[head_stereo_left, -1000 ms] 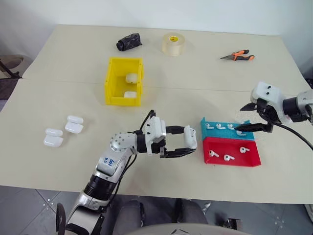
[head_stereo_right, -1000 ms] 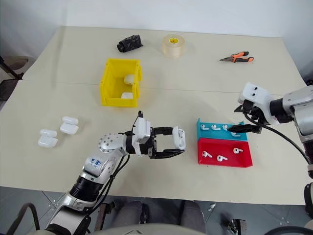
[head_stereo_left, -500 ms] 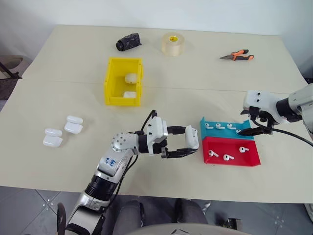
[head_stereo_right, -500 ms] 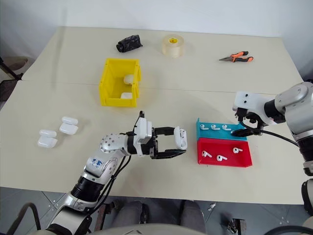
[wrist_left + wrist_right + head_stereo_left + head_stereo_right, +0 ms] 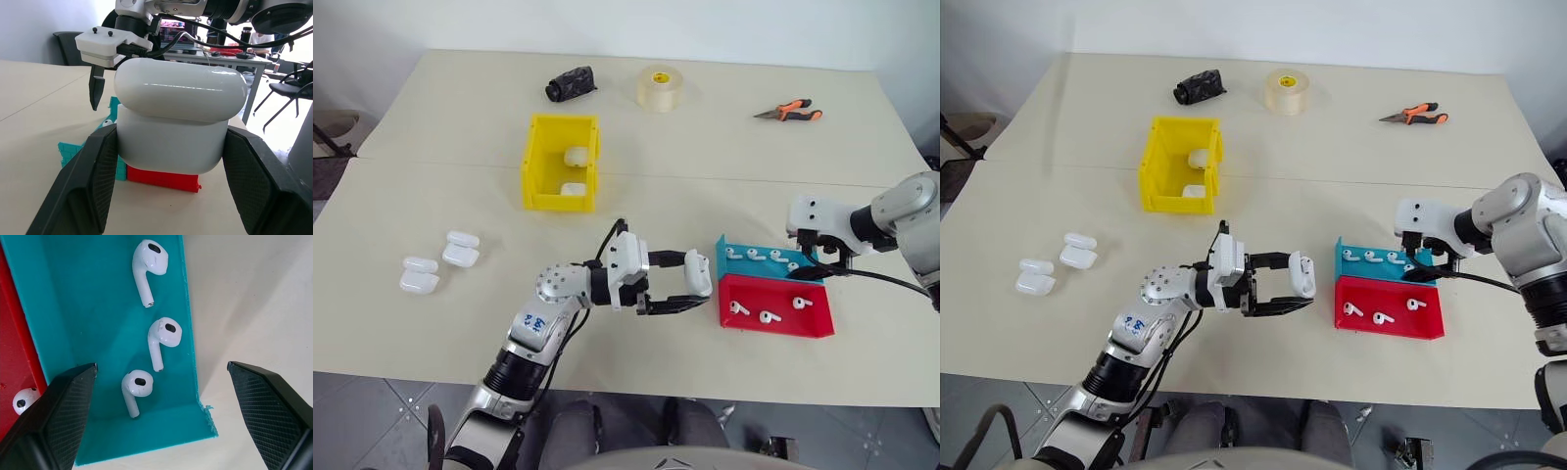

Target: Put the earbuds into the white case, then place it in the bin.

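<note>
White case [image 5: 181,117] clamped between the left gripper [image 5: 690,290] fingers, held off the table [image 5: 431,186] just left of the teal tray [image 5: 773,267] and red tray [image 5: 773,304]; lid looks open. Right gripper [image 5: 156,396] spread wide, empty, pointing down over the right end of the teal tray, one finger over the tray side, the other over bare table outside the tray wall. Three earbuds [image 5: 164,335] lie in the teal tray between the fingers in the right wrist view, a fourth sits further left in the head view; red tray holds three more. Yellow bin [image 5: 562,162] well back on the table, two white cases already inside. Two spare cases [image 5: 440,262] lie at the left side. Tape roll [image 5: 660,86], black bundle [image 5: 571,82] and orange pliers [image 5: 790,112] along the far edge.
</note>
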Controlling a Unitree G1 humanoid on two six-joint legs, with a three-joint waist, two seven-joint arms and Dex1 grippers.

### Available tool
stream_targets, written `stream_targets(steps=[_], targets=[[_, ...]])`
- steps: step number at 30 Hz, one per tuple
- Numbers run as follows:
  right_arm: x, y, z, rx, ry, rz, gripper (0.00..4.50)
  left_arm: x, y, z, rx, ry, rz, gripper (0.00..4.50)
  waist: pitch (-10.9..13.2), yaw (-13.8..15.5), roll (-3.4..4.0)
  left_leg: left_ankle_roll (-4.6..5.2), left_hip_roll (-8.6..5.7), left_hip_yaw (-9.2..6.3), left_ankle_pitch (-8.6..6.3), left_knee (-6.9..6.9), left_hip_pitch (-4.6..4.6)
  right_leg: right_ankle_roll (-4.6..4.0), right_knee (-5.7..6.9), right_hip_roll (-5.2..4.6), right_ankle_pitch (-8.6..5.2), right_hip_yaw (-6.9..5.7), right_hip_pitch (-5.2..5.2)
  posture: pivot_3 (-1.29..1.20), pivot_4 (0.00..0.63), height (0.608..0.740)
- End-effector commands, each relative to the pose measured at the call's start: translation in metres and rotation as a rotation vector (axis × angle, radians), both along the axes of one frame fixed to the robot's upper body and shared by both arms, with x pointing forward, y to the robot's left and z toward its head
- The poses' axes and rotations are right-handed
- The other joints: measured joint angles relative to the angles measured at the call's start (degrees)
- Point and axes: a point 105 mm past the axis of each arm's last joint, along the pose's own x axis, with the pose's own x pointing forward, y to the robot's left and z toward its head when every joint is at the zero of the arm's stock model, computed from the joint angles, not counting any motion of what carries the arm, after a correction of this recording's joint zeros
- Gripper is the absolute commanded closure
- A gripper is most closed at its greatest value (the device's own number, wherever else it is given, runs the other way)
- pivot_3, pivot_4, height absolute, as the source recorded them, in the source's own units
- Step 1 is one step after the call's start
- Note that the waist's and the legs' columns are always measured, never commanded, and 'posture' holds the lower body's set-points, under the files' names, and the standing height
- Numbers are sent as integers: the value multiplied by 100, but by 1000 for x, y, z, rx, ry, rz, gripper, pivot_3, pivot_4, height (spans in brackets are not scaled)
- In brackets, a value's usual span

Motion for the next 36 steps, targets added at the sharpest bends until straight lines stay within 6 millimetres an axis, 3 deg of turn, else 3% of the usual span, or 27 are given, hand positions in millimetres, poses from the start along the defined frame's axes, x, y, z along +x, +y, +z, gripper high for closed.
stream_targets(steps=[1, 4, 23, 26, 32, 36], targets=[[1, -3, 3, -33, -20, 12, 929, -2, -2, 13, -37, -45, -9, 1684, 0, -3, 0, 0, 0, 0, 0, 0, 0, 0, 0, 0, 0, 0, 0, 0, 150, 740], [1, -6, 2, -49, -14, 12, 1802, -2, -2, 14, -39, -46, -8, 1684, 0, -4, 0, 0, 0, 0, 0, 0, 0, 0, 0, 0, 0, 0, 0, 0, 150, 740], [-3, -8, -8, -63, 59, -9, 1802, 0, -1, 16, -44, -52, 1, 1684, 0, -5, 0, 0, 0, 0, 0, 0, 0, 0, 0, 0, 0, -1, 0, 0, 150, 740], [-3, -8, -9, -63, 61, -11, 2373, 0, -1, 16, -43, -53, 2, 1684, 0, -4, 0, 0, 0, 0, 0, 0, 0, 0, 0, 0, 0, 0, 0, 0, 150, 740], [-5, -8, -13, -68, 83, -7, 4412, 0, 0, 16, -43, -53, 2, 1684, 0, -5, 0, 0, 0, 0, 0, 0, 0, 0, 0, 0, 0, -1, 0, 0, 150, 740], [-5, -8, -12, -63, 80, -7, 4412, -1, 0, 16, -43, -53, 1, 1684, 0, -3, 0, 0, 0, 0, 0, 0, 1, 0, 0, 0, 0, -1, 0, 0, 150, 740]])
